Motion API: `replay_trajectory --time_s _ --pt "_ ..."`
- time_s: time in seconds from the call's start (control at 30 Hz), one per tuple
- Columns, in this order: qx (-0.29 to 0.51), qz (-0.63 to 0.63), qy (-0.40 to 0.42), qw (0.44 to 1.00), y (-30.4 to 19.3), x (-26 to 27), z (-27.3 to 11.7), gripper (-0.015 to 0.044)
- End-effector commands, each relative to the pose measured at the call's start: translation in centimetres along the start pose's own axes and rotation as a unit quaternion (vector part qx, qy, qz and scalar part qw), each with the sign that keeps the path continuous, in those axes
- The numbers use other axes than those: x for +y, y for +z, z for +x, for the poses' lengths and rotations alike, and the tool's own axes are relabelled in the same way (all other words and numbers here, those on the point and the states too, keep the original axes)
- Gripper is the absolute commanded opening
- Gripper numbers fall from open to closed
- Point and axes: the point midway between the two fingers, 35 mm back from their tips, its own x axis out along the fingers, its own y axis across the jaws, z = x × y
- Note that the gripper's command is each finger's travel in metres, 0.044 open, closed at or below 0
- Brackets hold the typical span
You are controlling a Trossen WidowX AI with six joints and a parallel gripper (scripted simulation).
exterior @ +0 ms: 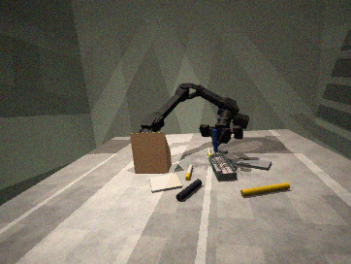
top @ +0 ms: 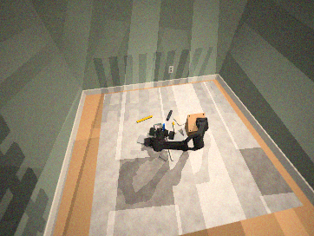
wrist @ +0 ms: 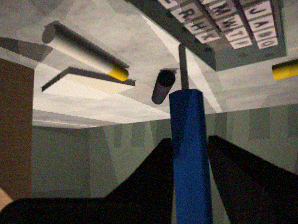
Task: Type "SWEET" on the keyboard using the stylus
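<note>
The stylus has a blue body and a thin grey tip. My gripper is shut on the blue body, one black finger on each side. The keyboard has a dark green-grey frame and rows of pale lettered keys. In the wrist view it fills the top right; R, H, K, M, W, T, J and A can be read. The stylus tip shows at the frame's edge, left of and below the H and K keys. I cannot tell whether it touches anything.
A brown box stands beside a cream slab. A white cylinder with a yellow end, a black cylinder and a yellow cylinder lie around the keyboard. A grey slab lies beyond it.
</note>
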Motion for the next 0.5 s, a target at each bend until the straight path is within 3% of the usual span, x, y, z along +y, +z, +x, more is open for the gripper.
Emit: replay_trajectory --time_s 0.0,0.27,0.47 --pt "0.000 0.000 -0.002 1.000 -0.6 -1.2 0.7 0.0000" --pt "0.003 -0.001 -0.003 1.000 -3.0 -5.1 3.8 0.0000" --pt "0.003 -0.001 -0.003 1.000 -3.0 -5.1 3.9 0.0000"
